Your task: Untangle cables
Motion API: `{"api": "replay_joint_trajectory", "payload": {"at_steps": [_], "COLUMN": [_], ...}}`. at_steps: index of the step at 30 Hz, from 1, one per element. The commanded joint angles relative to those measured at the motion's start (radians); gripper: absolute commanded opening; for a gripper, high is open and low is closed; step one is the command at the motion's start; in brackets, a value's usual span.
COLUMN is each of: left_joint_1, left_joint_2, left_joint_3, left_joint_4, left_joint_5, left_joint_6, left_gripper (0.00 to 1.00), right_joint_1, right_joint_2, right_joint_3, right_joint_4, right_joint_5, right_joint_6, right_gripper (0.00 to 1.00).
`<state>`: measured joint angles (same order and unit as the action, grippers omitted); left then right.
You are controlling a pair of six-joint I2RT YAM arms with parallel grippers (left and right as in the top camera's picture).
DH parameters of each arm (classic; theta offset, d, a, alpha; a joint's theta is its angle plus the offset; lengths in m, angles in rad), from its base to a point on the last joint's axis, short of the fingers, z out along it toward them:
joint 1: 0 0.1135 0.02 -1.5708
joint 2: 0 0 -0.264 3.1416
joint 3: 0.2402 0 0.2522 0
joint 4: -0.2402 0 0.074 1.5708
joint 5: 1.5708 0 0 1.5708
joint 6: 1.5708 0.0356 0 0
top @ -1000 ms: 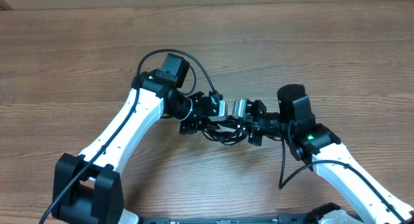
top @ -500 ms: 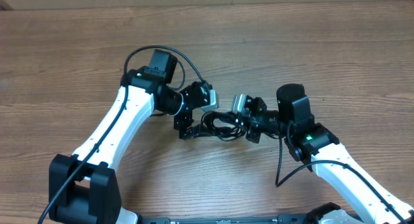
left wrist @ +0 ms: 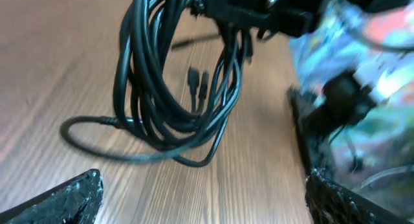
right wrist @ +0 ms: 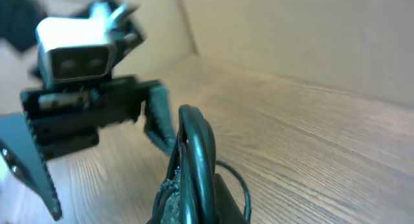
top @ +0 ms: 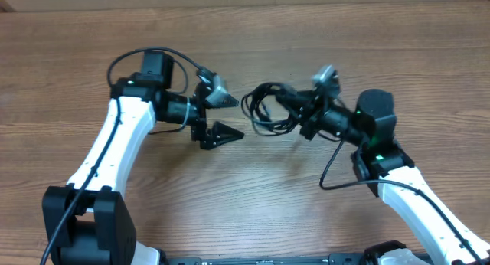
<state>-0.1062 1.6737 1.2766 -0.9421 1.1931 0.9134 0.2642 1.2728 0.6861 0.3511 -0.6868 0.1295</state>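
Right gripper (top: 300,112) is clamping the black cable bundle (top: 264,112) at upper centre of the overhead view, loops hanging over the wooden table (top: 253,207). Left gripper (top: 236,117) is gaping wide, just left of the bundle and apart from it.

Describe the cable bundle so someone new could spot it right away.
On the wooden table, follow the right arm to the right gripper near the middle. The cables are the bunch of thin black loops hanging from its shut jaws. They are about as thick as the wires on the arms and end in small plugs; the open left gripper beside them holds nothing.
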Motion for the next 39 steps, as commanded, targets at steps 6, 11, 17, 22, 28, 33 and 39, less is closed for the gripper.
{"api": "replay_joint_trajectory", "payload": {"at_steps": [6,11,17,22,28,33,39], "left_joint_1": [0.034,0.034,0.034,0.034,0.034,0.034,0.034], "left_joint_2": [-0.027,-0.027,-0.027,-0.026,-0.026,-0.026,-0.026], "left_joint_3": [0.022,0.022,0.022,0.022,0.021,0.021,0.021], "left_joint_4": [0.049,0.064,0.065,0.072,0.097,0.14,0.167], "left_joint_5": [0.359,0.387,0.362,0.302,0.127,-0.027,-0.058], "left_joint_6": [-0.021,-0.044,-0.046,-0.047,-0.15,-0.296,-0.389], "left_gripper": [1.0,1.0,1.0,1.0,0.99,1.0,1.0], "right_joint_1": [-0.023,-0.023,-0.023,-0.023,-0.023,-0.023,-0.023], "right_joint_2": [-0.003,-0.003,-0.003,-0.003,-0.003,-0.003,-0.003], "right_joint_3": [0.015,0.015,0.015,0.015,0.015,0.015,0.015], "right_joint_4": [0.132,0.134,0.148,0.161,0.177,0.179,0.187], "right_joint_5": [-0.084,-0.086,-0.138,-0.19,-0.249,-0.254,-0.25], "right_joint_6": [0.246,0.246,0.245,0.245,0.244,0.245,0.245], "right_gripper": [0.04,0.04,0.04,0.04,0.04,0.04,0.04]}}
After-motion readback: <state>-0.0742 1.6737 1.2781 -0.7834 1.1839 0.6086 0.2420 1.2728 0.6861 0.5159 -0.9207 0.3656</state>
